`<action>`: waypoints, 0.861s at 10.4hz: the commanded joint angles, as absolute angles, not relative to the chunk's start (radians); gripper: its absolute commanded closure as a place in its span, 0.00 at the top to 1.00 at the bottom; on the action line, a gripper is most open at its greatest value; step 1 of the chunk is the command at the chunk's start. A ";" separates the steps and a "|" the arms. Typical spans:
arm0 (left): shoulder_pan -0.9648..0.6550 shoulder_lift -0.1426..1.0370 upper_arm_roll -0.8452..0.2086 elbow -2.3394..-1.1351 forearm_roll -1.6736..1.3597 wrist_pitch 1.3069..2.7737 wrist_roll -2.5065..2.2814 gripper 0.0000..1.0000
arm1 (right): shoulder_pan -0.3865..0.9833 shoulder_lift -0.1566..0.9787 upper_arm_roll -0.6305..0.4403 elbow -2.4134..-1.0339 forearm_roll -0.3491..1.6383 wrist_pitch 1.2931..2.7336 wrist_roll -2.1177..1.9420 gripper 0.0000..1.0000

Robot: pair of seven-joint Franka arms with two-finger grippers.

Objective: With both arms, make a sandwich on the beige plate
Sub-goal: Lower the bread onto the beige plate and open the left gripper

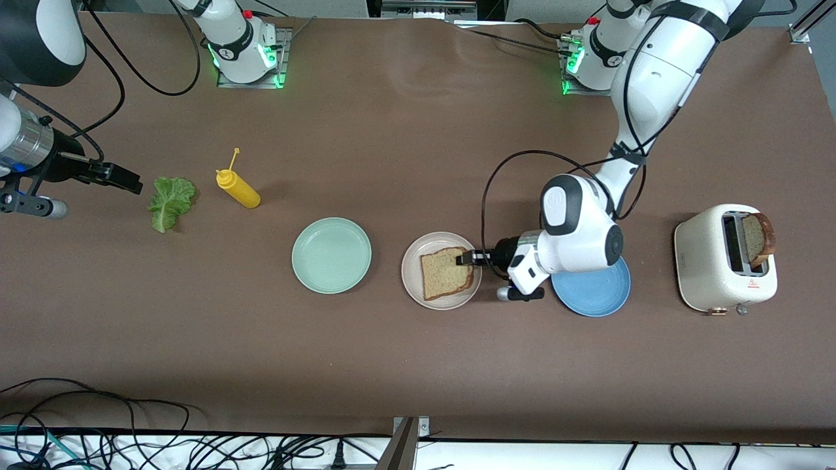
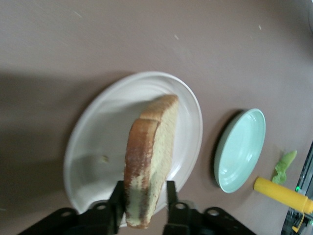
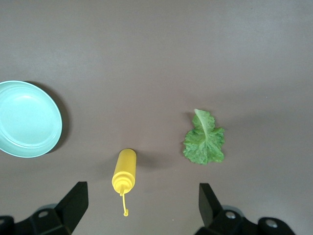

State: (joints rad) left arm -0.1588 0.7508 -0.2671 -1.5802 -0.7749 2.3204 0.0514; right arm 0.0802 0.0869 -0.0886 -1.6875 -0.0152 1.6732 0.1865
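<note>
Brown matte table covering (image 1: 405, 150), faintly creased near the metal base plates (image 1: 251, 79) (green lamps lit on both). Evenly lit from overhead, with soft shadows on the covering. Below the covering's near edge, a white strip (image 1: 522, 450) crossed by tangled black cables (image 1: 130, 444). At the middle of that same edge, a grey metal bracket (image 1: 408, 437). Past the covering's corner beside the base plates, an aluminium frame piece (image 1: 806, 23).

robot lab | bolted arm bases (image 1: 247, 49) | brown-covered table (image 1: 405, 365) | loose cables (image 1: 130, 437)
</note>
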 commanded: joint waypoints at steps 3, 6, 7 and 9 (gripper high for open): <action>-0.134 0.750 -0.250 -1.608 -0.802 2.322 0.075 1.00 | 0.077 0.083 -0.089 -1.689 -0.002 1.661 0.187 1.00; -0.103 0.665 -0.250 -1.682 -0.801 2.417 0.075 1.00 | 0.077 0.095 -0.090 -1.701 -0.002 1.667 0.187 1.00; -0.065 0.572 -0.250 -1.772 -0.801 2.462 0.075 1.00 | 0.077 0.104 -0.107 -1.713 -0.005 1.674 0.183 1.00; 0.038 0.380 -0.249 -1.898 -0.801 2.462 0.072 1.00 | 0.077 0.120 -0.126 -1.752 -0.009 1.703 0.143 1.00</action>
